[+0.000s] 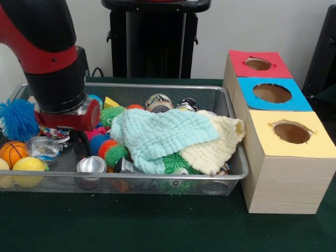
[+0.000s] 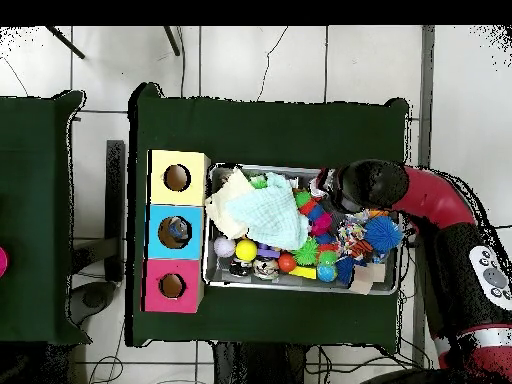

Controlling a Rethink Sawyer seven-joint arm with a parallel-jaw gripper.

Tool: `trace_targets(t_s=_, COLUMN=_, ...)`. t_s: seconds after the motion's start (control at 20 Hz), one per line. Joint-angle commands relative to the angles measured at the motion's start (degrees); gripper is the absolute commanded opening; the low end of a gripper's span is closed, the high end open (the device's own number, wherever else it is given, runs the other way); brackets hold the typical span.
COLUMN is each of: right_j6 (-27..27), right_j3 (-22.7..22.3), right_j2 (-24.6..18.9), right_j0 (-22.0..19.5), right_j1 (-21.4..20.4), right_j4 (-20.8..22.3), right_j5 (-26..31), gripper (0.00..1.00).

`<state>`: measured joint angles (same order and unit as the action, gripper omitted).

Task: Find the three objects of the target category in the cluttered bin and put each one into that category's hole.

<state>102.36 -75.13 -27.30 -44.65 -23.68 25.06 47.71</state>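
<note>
Now gripper (image 1: 80, 145) low in cluttered bin (image 1: 157, 87), nr left end.

Silver mesh bin (image 1: 157, 89) held mint-green cloth (image 1: 157, 134) over cream cloth (image 1: 218, 147), blue spiky ball (image 1: 17, 118), orange basketball w/ black lines (image 1: 11, 152), yellow ball (image 1: 29, 167). Box tops: red (image 1: 258, 64), blue (image 1: 272, 93), yellow (image 1: 292, 133). Arm (image 1: 42, 42) red & black.

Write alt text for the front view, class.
A red and black robot arm's tool reaches down into the left of a silver wire mesh bin full of toys and two knitted cloths. Right of it stand three wooden boxes with holes, topped red, blue and yellow.
</note>
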Motion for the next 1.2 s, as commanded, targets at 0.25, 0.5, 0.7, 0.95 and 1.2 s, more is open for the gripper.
trace_targets(t_s=0.25, right_j6=-18.9, right_j3=-3.9, right_j2=-6.2, right_j0=-2.1, right_j1=1.9, right_j4=5.5, right_j5=-1.2, gripper=0.00)
trace_targets(t_s=0.5, right_j6=-19.3, right_j3=-4.4, right_j2=-6.7, right_j0=-2.8, right_j1=1.1, right_j4=5.8, right_j5=1.1, gripper=0.00)
trace_targets(t_s=0.7, right_j6=-19.1, right_j3=-5.6, right_j2=-7.1, right_j0=-3.5, right_j1=0.6, right_j4=6.2, right_j5=1.2, gripper=0.00)
trace_targets(t_s=0.95, right_j6=-21.1, right_j3=-5.3, right_j2=-7.5, right_j0=-5.0, right_j1=1.7, right_j4=7.2, right_j5=1.6, gripper=0.00)
trace_targets(t_s=1.2, right_j6=-24.0, right_j3=-5.4, right_j2=-7.9, right_j0=-7.4, right_j1=1.8, right_j4=8.2, right_j5=2.1, gripper=0.00)
